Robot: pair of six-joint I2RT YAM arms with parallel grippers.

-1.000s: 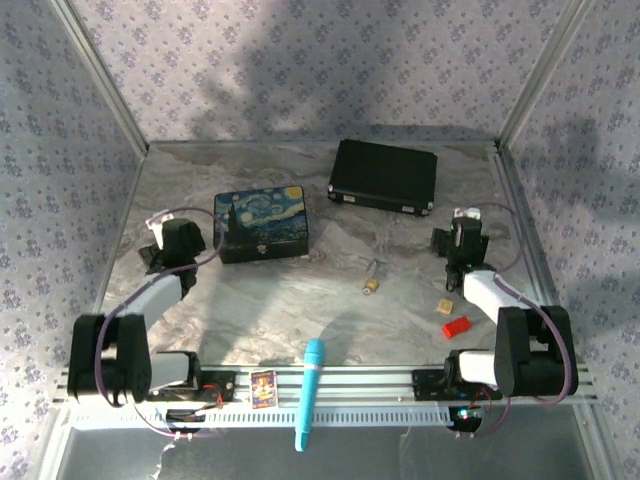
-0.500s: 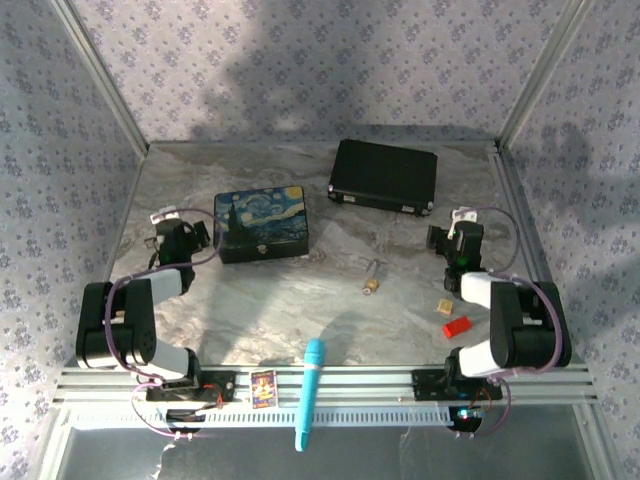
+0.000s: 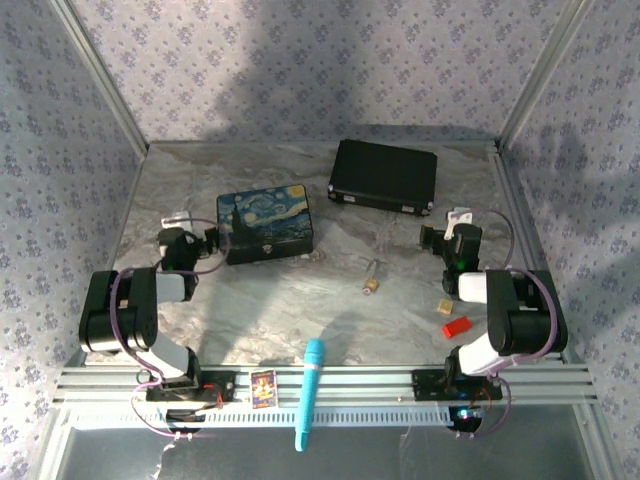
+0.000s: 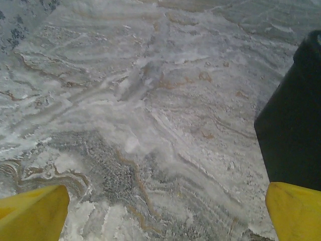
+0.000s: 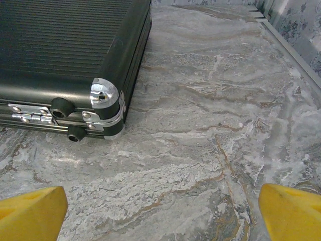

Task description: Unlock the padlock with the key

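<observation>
Both grippers spread wide and empty; padlock (image 3: 372, 284) loose on the table (image 3: 290, 310).
My left gripper (image 3: 208, 238) sits just beside the painted box (image 3: 265, 222), my right gripper (image 3: 430, 236) near the black case (image 3: 384, 175); the padlock lies right of the table's middle, well apart from both.

I'm working in a robot lab cell: a marble-print tabletop (image 3: 290, 300) boxed in by floral-patterned panels (image 3: 300, 70) on aluminium posts (image 3: 98, 70), with a slotted aluminium rail (image 3: 350, 380) along the near edge carrying the left arm base (image 3: 185, 385) and right arm base (image 3: 470, 382).
</observation>
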